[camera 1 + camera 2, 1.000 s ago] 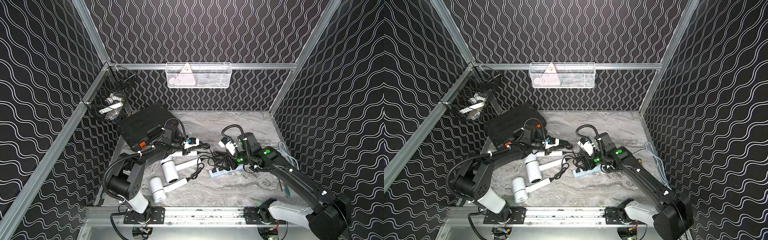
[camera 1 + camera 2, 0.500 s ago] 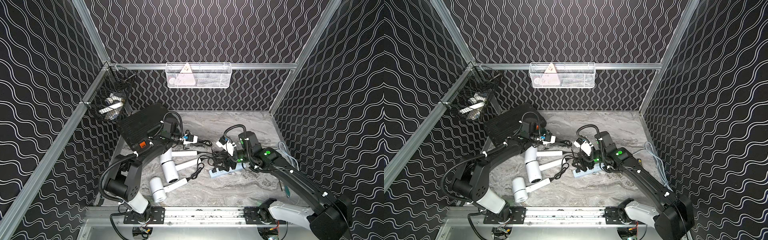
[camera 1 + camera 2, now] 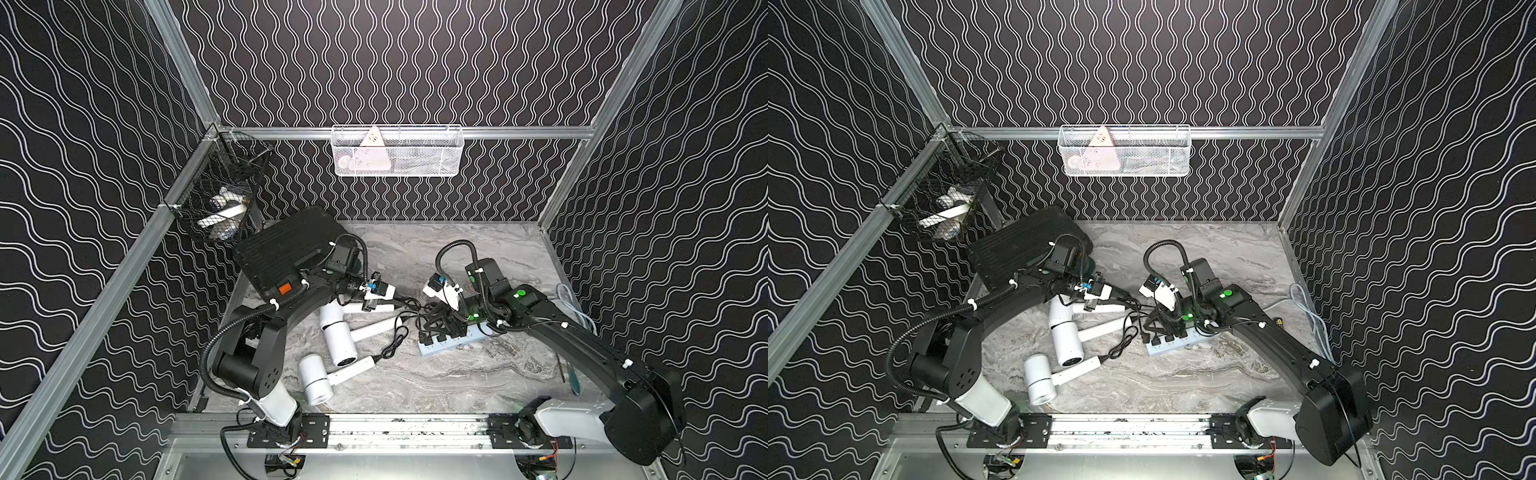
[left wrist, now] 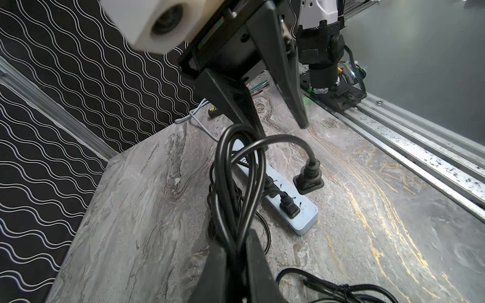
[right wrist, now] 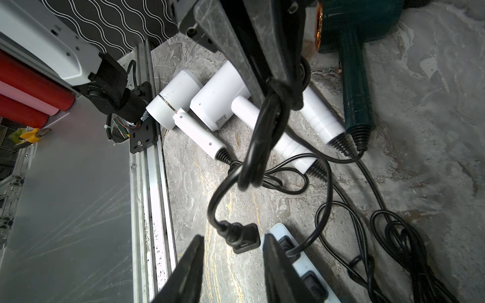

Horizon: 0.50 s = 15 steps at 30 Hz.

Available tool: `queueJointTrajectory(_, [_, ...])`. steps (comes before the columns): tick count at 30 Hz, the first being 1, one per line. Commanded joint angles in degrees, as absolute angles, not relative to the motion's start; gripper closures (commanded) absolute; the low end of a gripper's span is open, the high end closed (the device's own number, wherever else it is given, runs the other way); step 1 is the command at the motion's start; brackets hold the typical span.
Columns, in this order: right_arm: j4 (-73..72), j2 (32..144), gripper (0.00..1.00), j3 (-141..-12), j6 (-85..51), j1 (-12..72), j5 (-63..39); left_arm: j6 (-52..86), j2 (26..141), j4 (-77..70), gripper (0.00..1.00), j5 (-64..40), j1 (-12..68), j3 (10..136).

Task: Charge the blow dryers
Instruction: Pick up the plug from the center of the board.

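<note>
Three white blow dryers (image 3: pixel 338 332) (image 3: pixel 316 378) (image 5: pixel 320 118) lie side by side left of centre. A dark green blow dryer (image 5: pixel 351 52) lies beyond them. My left gripper (image 3: pixel 399 301) (image 4: pixel 236 241) is shut on a looped bundle of black cord (image 4: pixel 236 183). The cord's plug (image 4: pixel 308 181) (image 5: pixel 241 236) hangs just above the pale blue power strip (image 3: pixel 453 340) (image 4: pixel 296 207). My right gripper (image 3: pixel 436 322) (image 5: pixel 233 237) is open with its fingertips just short of that plug, not touching it. Several plugs sit in the strip.
A black case with orange latches (image 3: pixel 291 249) stands at the back left. Loose black cords (image 5: pixel 393 236) lie between the dryers and the strip. A pale cable (image 3: pixel 573 299) runs along the right wall. The metal rail (image 3: pixel 395 424) borders the front. Wire baskets (image 3: pixel 220 199) (image 3: pixel 397 151) hang on the walls.
My right gripper's jaws narrowed near the hanging plug. My left gripper, still holding the cord, rose a little.
</note>
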State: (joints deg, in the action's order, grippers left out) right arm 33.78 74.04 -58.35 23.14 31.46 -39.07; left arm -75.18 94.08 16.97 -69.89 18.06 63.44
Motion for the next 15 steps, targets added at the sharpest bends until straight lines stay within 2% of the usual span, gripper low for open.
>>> queueJointTrajectory(1, [32.8,73.56,0.57,-57.72,23.44,32.16,-40.34,-77.6,93.95,19.1,1.0,-70.14,18.37,64.09])
queueJointTrajectory(8, [31.64,73.71,0.57,-55.82,22.76,34.89,-39.45,-77.73,93.68,19.42,1.0,-69.89,18.72,64.34])
queueJointTrajectory(15, [30.0,74.44,0.58,-54.2,22.76,39.98,-32.6,-78.32,93.78,20.48,1.0,-69.95,18.8,64.78])
